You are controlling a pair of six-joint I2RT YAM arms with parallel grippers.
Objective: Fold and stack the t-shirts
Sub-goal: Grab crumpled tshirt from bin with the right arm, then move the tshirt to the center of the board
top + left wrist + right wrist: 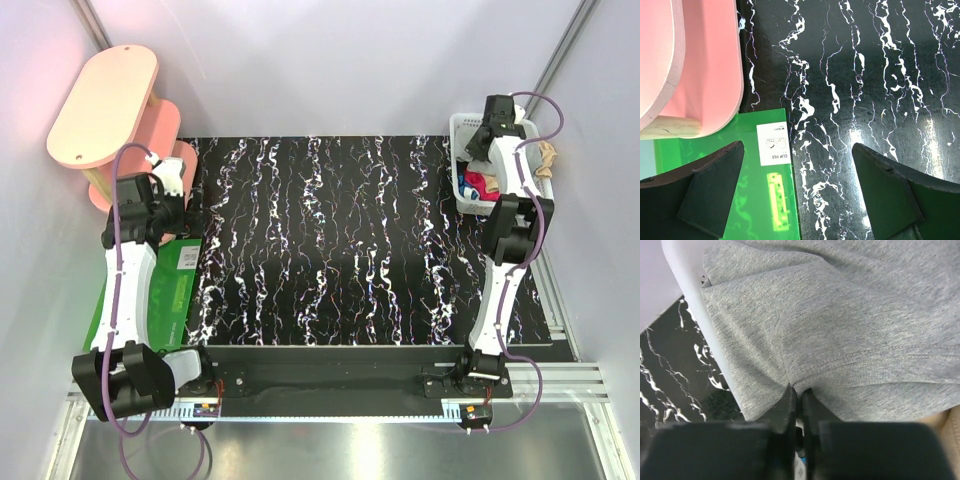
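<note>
A heather grey t-shirt (840,315) fills the right wrist view, bunched over the rim of the white lattice basket (695,305). My right gripper (800,390) is shut on a pinched fold of it near a stitched hem. In the top view the right gripper (488,130) reaches down into the basket (458,165) at the back right, which also holds red (482,184), blue and tan (545,160) cloth. My left gripper (797,146) is open and empty, over the edge between the green mat (765,210) and the black marbled table (865,75).
A pink three-tier stand (105,105) is at the back left, just beyond the left gripper (188,218), and shows in the left wrist view (705,65). The green mat (180,270) lies along the table's left side. Grey walls enclose the cell.
</note>
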